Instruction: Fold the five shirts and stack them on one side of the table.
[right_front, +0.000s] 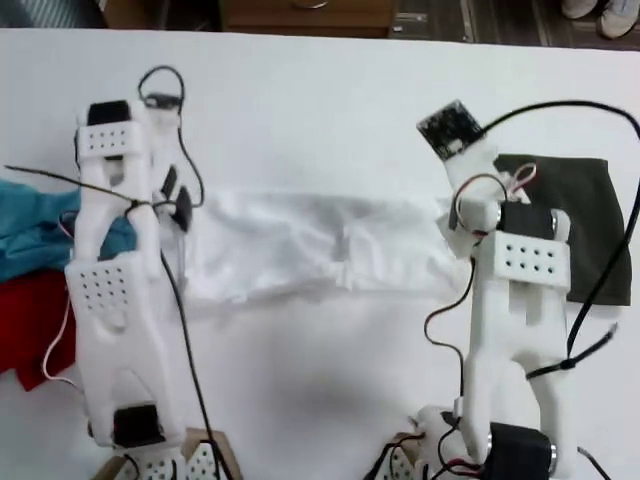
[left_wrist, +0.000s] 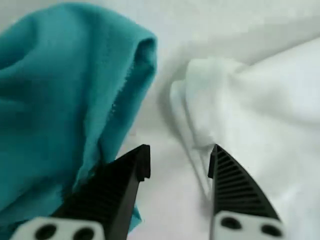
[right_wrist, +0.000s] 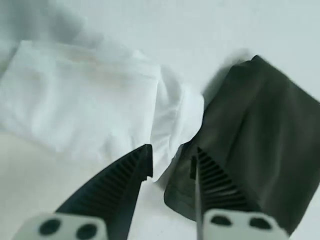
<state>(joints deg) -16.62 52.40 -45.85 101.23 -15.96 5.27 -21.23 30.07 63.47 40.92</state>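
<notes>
Now we see our left gripper (left_wrist: 180, 152) spread wide, holding nothing, between the teal shirt (left_wrist: 60, 100) and the white shirt (left_wrist: 260, 100). Our right gripper (right_wrist: 171, 150), also parted, hangs where the white strip's other end meets the dark shirt (right_wrist: 250, 140), mid-table (right_front: 300, 100).

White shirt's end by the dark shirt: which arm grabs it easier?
Right, probably. Its jaws stand open over that end of the white shirt; the left jaws are at the far end, by the teal shirt.
</notes>
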